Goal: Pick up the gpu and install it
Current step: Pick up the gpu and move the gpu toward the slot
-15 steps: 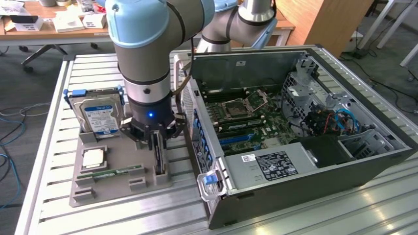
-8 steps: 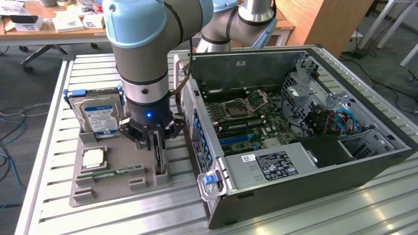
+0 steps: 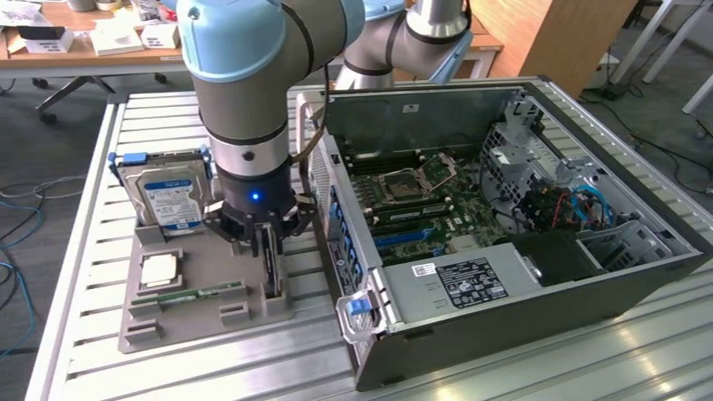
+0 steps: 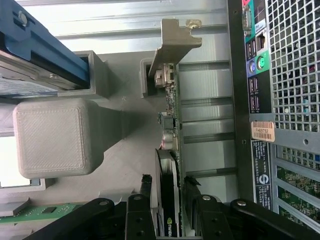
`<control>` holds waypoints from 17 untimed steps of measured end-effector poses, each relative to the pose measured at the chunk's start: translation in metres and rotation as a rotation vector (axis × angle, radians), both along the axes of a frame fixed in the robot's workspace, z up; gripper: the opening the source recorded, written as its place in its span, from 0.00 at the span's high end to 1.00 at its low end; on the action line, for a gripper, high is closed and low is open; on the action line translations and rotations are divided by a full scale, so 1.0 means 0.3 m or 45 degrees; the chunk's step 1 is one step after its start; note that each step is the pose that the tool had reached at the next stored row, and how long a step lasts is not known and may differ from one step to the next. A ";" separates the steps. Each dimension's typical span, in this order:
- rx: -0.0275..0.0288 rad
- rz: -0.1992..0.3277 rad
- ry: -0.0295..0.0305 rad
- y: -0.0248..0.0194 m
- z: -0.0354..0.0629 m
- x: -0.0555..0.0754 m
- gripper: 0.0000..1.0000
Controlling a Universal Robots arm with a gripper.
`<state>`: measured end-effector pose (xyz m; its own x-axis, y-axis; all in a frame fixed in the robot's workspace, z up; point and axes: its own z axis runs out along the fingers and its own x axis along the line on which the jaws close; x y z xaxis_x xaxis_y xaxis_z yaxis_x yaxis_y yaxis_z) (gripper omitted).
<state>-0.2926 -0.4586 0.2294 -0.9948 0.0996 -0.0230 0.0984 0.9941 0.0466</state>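
Black gripper (image 4: 168, 186) linkages sit closest to my wrist camera, and between them I can see the gpu (image 4: 167, 170) standing on its long edge in a slot of the grey parts tray (image 4: 125, 150). I read the tool as open: one fingertip (image 4: 145, 189) stands on each side of the card, close beside its black cooler face, with a sliver of space on either side, so nothing is clamped or lifted. The card's silver end bracket (image 4: 175, 42) is at the end of the slot far from the fingers, and its green board edge runs between bracket and cooler. From the exterior view the arm comes straight down over the tray (image 3: 212, 316), with the gripper (image 3: 265, 242) low over the gpu (image 3: 270, 271) – the card sits along the tray edge that faces the computer case (image 3: 624, 276). At the tray's far end a hard drive (image 3: 169, 196) with a blue label stands upright in a blue-handled carrier. Towards the tray's middle lies a square silver processor (image 3: 159, 267), and just beyond it, towards the tray's near end, a slim green memory stick (image 3: 195, 294) stands on its long edge. The case stands just beside the tray on the slatted metal table (image 3: 83, 251), its side open – motherboard (image 3: 423, 200) exposed.
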 end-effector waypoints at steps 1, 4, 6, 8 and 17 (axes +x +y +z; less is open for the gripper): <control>-0.0001 0.000 0.0001 0.000 0.000 0.000 0.61; 0.0000 0.000 0.0000 0.000 0.000 0.000 0.61; 0.0000 0.000 0.0000 0.000 0.000 0.000 0.61; 0.0000 0.000 0.0000 0.000 0.000 0.000 0.61; 0.0000 0.000 0.0000 0.000 0.000 0.000 0.73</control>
